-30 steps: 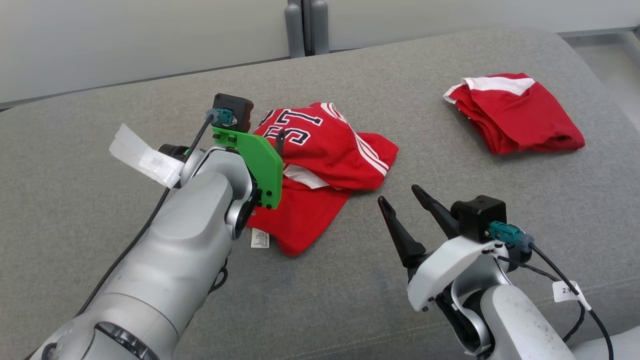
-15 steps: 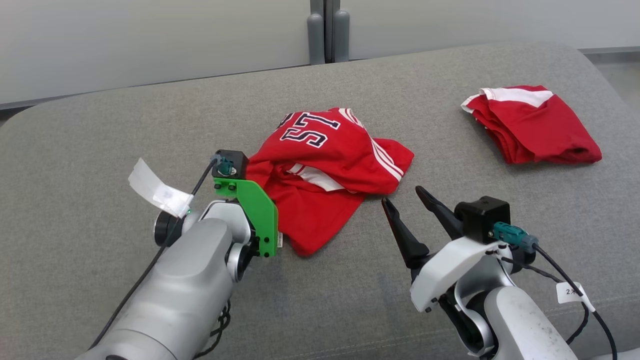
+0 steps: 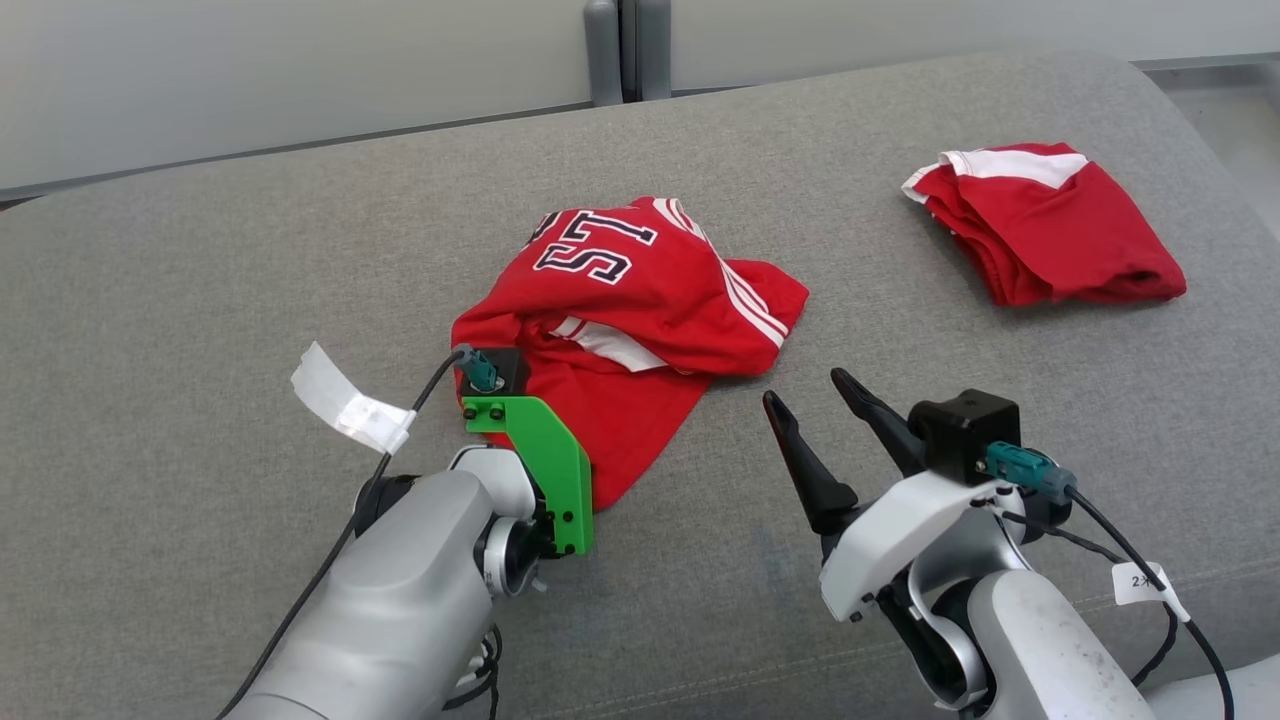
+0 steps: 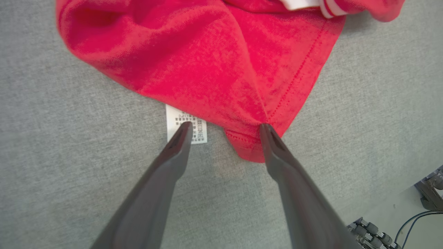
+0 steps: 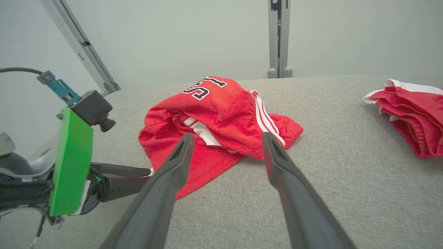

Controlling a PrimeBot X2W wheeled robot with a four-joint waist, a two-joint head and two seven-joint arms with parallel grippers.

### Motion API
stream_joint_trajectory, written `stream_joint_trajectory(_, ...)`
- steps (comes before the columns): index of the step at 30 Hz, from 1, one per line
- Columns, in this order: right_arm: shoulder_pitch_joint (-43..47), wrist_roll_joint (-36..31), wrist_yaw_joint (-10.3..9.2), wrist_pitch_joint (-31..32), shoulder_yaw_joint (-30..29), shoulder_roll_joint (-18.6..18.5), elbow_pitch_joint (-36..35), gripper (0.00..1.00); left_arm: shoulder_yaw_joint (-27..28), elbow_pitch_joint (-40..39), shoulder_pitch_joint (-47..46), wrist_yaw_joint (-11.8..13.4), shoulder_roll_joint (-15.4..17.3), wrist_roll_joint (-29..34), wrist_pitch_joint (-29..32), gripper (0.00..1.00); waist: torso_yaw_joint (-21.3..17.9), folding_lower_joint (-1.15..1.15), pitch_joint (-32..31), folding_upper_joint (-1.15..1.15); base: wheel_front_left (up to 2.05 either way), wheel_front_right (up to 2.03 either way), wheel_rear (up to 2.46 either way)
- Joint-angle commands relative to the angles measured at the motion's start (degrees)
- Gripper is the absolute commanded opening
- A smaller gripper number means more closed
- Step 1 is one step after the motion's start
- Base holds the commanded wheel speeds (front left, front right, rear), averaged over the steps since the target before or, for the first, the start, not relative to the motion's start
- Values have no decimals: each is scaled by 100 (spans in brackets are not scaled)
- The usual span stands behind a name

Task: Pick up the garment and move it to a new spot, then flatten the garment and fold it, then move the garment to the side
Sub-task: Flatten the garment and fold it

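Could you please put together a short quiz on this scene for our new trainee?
1. True or false: the left gripper is shut on the hem of the crumpled red jersey.
2. In the head view, where does the folded red garment lie? A: on top of the jersey. B: to the jersey's right, apart from it. C: between the fingers of the right gripper.
3. Fill in: ____ red garments lie on the grey cushion.
Key: 1 false, its jaws stand open, astride the hem corner; 2 B; 3 two.
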Motion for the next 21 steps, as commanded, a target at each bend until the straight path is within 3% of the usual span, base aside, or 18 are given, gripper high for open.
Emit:
stream_joint_trajectory(1,-32,-30,-2,-49,7,-9,11,100,24,-77,111,29,10,-86,13,100,-36,0,30,0,0,0,0)
stream_joint_trajectory(11,-74,-48,-1,-37,53,-8,17,100,26,-152,191,146,11,-252,-32,98,-178,0,80,0,0,0,0)
stream_joint_trajectory(12,-73,-55,-2,-37,47,-8,17,100,4,-150,193,140,12,-233,-63,28,-186,0,82,0,0,0,0)
stream_joint_trajectory(13,-69,-61,-2,-36,41,-8,17,100,-10,-148,169,131,12,-184,-134,0,-193,0,82,0,0,0,0)
stream_joint_trajectory(21,19,-73,-2,0,10,-8,29,100,-203,16,-188,317,161,221,-581,0,-152,0,-15,0,0,0,0)
